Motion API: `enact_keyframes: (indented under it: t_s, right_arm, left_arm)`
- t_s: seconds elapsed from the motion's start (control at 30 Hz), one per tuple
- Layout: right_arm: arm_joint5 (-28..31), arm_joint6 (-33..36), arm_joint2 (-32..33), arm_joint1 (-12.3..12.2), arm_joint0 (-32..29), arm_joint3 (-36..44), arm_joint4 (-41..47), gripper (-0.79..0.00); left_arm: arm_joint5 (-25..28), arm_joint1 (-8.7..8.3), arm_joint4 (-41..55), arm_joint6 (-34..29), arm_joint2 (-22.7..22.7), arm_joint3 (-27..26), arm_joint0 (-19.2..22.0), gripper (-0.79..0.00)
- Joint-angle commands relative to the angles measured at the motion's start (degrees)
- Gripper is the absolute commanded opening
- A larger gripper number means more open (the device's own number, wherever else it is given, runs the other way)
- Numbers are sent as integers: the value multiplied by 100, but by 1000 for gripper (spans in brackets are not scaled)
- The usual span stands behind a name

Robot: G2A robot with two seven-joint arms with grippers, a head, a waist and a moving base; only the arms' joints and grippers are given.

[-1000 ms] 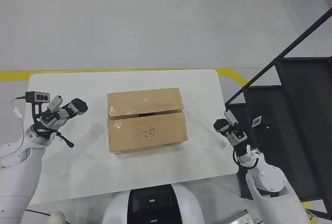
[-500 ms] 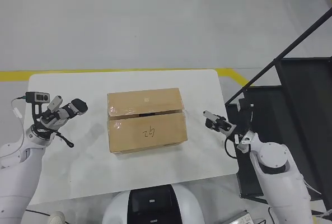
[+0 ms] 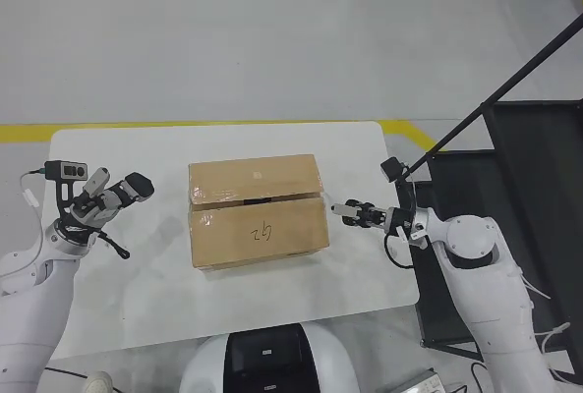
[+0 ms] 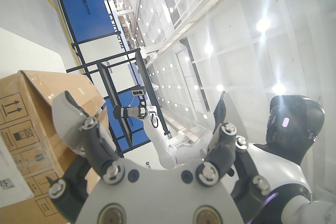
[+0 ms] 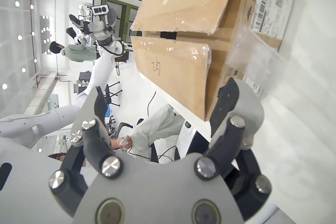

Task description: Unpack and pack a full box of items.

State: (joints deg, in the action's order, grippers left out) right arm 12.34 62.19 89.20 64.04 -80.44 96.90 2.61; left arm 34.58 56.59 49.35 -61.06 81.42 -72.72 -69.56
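Observation:
A brown cardboard box (image 3: pixel 258 209) stands in the middle of the white table (image 3: pixel 153 285), its two top flaps folded down with a narrow dark gap between them. The same box (image 5: pixel 194 33) has a printed label on its end. My right gripper (image 3: pixel 348 210) is open, level with the box's right end and a short way off it, touching nothing. In the right wrist view my right gripper (image 5: pixel 162 96) has the box's corner ahead of it. My left gripper (image 3: pixel 134 187) is open and raised left of the box (image 4: pixel 31 128); between the fingers of the left gripper (image 4: pixel 141 109) there is nothing.
A dark metal rack (image 3: pixel 507 216) stands just beyond the table's right edge, close behind my right arm. Bare table lies in front of and behind the box. A yellow floor line (image 3: pixel 16 132) runs behind the table.
My right arm has swung in from beside the rack toward the box, its gripper now pointing at the box's right end. The left arm and the box have not moved.

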Motion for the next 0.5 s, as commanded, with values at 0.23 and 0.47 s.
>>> enact_keyframes:
  t_s: [0.23,0.47]
  right_arm:
    - [-2,6,6,0,-4,4,-5,0]
    - [29,-62,-66,0,31,28,-151,0]
  left_arm:
    - [0,0,0,0,0,0,0,0]
    - [0,0,0,0,0,0,0,0]
